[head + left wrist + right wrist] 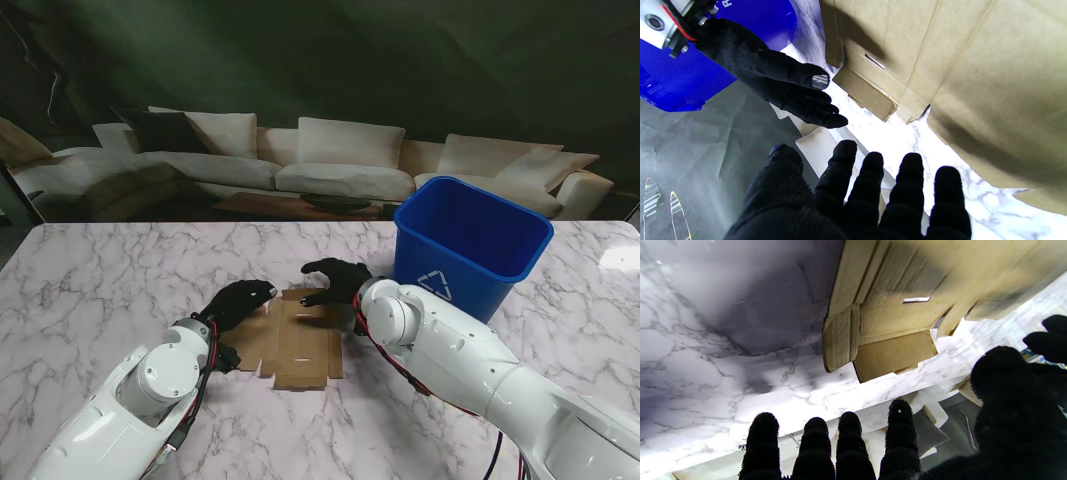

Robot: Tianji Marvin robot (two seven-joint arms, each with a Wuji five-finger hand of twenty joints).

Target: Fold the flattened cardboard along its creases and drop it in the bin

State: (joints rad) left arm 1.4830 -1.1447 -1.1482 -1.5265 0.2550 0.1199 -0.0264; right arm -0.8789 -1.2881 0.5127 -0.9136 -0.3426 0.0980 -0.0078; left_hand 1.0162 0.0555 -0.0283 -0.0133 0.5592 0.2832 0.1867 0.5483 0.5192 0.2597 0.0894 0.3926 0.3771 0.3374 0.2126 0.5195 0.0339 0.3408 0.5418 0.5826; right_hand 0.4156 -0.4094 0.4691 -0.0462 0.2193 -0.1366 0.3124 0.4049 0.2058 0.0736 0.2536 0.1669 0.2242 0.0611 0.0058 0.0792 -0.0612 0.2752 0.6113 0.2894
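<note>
The flattened cardboard (300, 340) lies flat on the marble table (110, 290), around the middle and toward the edge nearest the robot, its flaps and creases facing up. Both black-gloved hands hang over its far edge. The left hand (240, 300) sits over the sheet's far left corner, fingers (873, 166) spread and holding nothing. The right hand (338, 278) is poised at the far right corner, its fingers (850, 430) also apart and empty; I cannot tell from here whether the fingertips actually touch the card. The blue bin (470, 245) stands upright just beside the right hand, toward the table's far right, a white recycling mark on its side. A pale sofa (330, 160) runs along beyond the table's far edge.
</note>
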